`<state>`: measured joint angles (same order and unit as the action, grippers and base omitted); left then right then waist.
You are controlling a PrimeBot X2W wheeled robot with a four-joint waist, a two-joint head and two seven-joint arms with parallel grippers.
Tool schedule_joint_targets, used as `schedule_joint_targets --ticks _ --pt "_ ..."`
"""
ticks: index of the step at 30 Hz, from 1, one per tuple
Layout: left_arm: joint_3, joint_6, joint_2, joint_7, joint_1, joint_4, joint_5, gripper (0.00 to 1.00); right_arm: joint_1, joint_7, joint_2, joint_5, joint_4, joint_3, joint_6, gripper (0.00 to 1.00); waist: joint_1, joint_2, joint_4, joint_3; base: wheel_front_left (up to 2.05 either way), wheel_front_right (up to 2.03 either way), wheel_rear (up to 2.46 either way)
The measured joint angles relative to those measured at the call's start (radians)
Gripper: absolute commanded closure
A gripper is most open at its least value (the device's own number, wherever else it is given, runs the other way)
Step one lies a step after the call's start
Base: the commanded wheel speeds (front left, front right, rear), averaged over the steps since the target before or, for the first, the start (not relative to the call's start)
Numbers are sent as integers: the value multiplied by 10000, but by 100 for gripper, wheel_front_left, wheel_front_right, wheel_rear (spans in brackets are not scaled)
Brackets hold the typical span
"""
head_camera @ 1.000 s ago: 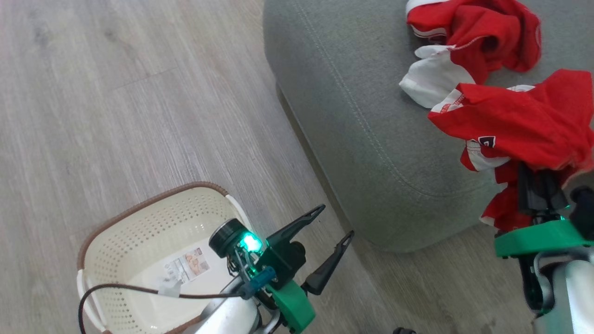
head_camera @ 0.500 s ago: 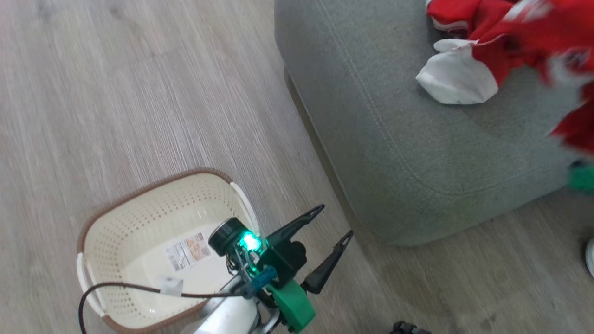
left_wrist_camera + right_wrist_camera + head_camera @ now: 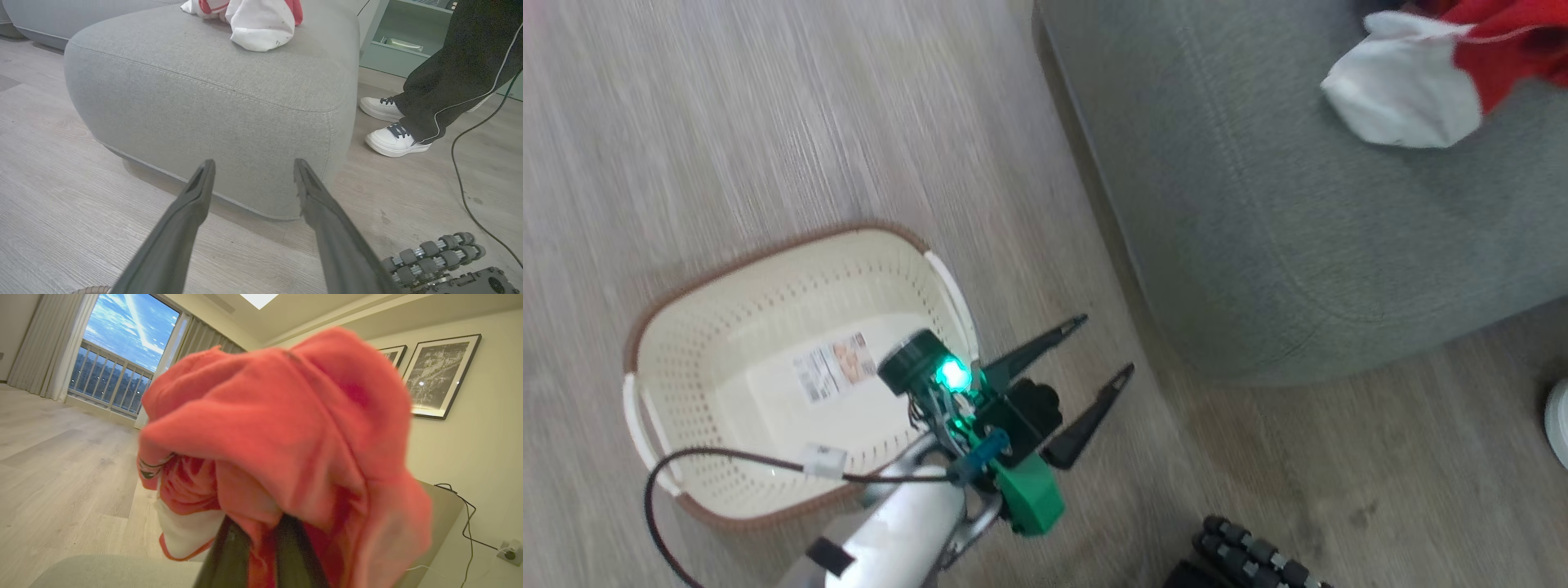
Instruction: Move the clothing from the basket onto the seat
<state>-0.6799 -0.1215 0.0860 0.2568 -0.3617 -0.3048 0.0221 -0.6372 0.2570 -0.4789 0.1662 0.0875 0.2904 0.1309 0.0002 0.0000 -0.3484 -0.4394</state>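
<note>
Pinching a bunched soft red garment with a white panel (image 3: pixel 286 428), the right gripper (image 3: pixel 261 547) has its two dark fingers closed hard on a fold. The cloth drapes over and around them and hangs free. It is held high like that, I'd guess, so the loose ends don't drag before it is let go onto the big grey-green upholstered seat (image 3: pixel 81 571), whose cushion shows just below it.

The left gripper (image 3: pixel 1104 345) is spread wide with nothing in it. It sits low over the pale wooden floor (image 3: pixel 768 122), between the small cream perforated basket with the brown braided rim (image 3: pixel 711 327) and the seat's rounded corner, likely just to be out of the way. The basket holds just its paper label (image 3: pixel 837 367). A second red-and-white garment (image 3: pixel 1413 106) lies on the seat top. A person's white shoes (image 3: pixel 396 139) stand beside the seat.
</note>
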Motion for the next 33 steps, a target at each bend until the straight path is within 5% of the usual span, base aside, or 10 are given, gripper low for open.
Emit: schedule_joint_targets --ticks 13,33 --pt "-593 -63 360 0 -1199 -42 -410 0 -1981 13 -343 132 2819 522 0 100 0 0 556 -1757 0 0 0" --pt "-1141 232 606 0 -1990 -73 -426 0 -4877 13 -583 -109 8844 -897 2 100 -1 0 1093 -3268 0 0 0"
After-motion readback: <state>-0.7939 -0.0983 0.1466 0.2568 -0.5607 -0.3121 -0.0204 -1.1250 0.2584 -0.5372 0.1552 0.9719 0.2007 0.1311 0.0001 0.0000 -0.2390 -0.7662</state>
